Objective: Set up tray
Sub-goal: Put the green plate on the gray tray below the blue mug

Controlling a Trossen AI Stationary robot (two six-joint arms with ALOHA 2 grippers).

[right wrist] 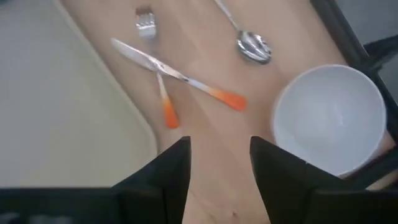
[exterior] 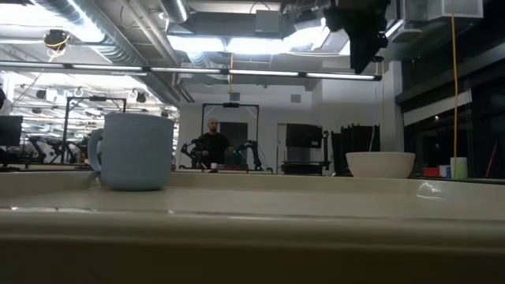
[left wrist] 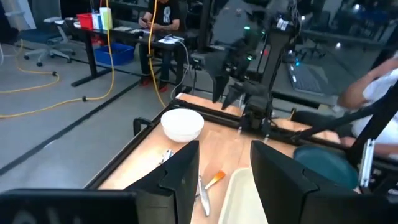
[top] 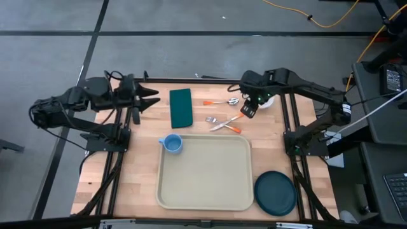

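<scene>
Cream plastic tray (top: 203, 172), rectangular with rounded corners and raised rim, lies flat on the wooden table (top: 140, 172) at lower centre of the high view, long axis running left to right across the frame; only the blue mug sits inside it. Low view shows its near rim as a pale band across the bottom of the frame, the interior and far rim partly visible. Blue mug (top: 172, 143) stands in the tray's upper left corner; dark teal plate (top: 275, 193) lies just beside its lower right corner. Green napkin (top: 181, 107), spoon (top: 224, 101), fork (top: 215, 119) and knife (top: 227, 124), the last two crossed, lie above the tray. White bowl (right wrist: 329, 118), largely covered by the arm from overhead, shows plainly in the right wrist view. Right gripper (top: 247, 109) hangs above the cutlery, fingers (right wrist: 168, 168) parted, holding nothing. Left gripper (top: 147, 98), at upper left beside the napkin, likewise parted and empty-handed. Person (exterior: 211, 142) visible distantly in the low view, people also in the left wrist view.
</scene>
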